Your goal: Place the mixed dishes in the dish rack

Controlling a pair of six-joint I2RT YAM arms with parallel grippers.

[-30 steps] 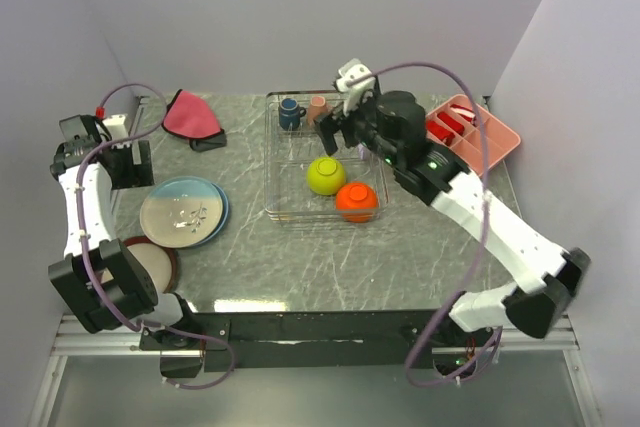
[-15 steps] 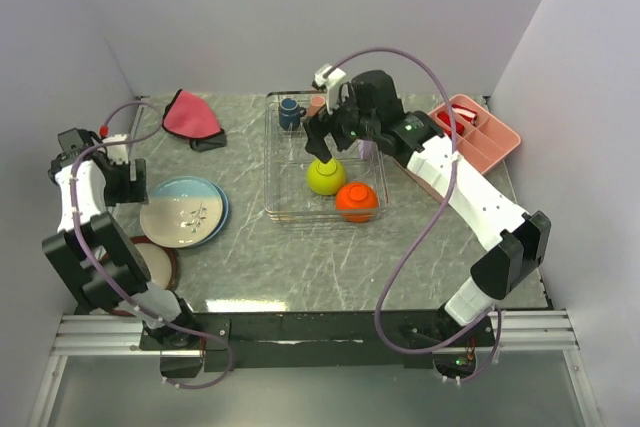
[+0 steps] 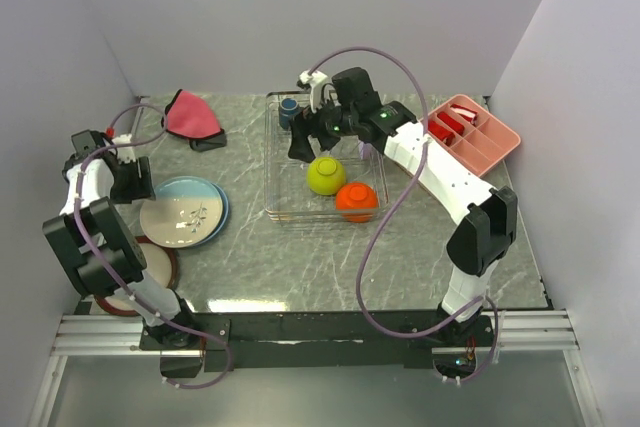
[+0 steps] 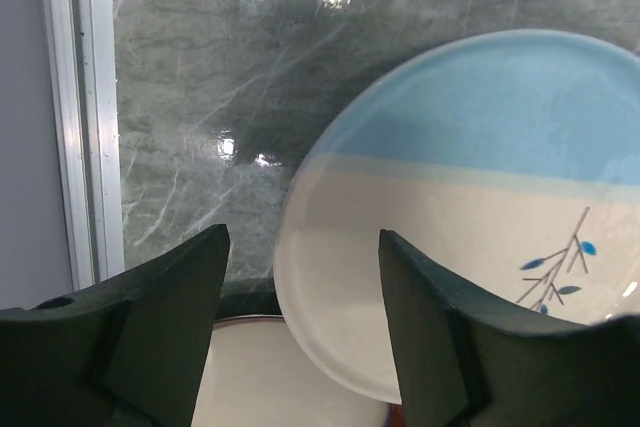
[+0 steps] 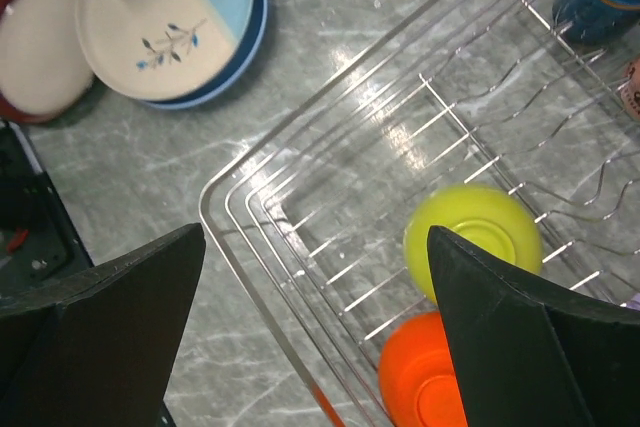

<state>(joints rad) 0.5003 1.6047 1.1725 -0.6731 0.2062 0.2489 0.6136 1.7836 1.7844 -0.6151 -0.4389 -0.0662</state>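
Your left gripper (image 4: 300, 239) hangs spread at the rim of the light-blue plate (image 4: 470, 197), pinching nothing; that plate lies stacked on the surface (image 3: 300, 257) well left of the dish rack (image 3: 268, 162). Close too shallow and the rim could slip, or the plate beneath (image 5: 257, 37) drag along. The right gripper (image 5: 315, 237), spread too, hovers over the rack. Only the left wrist view shows the rim between the fingers (image 4: 160, 327); the top view hides it
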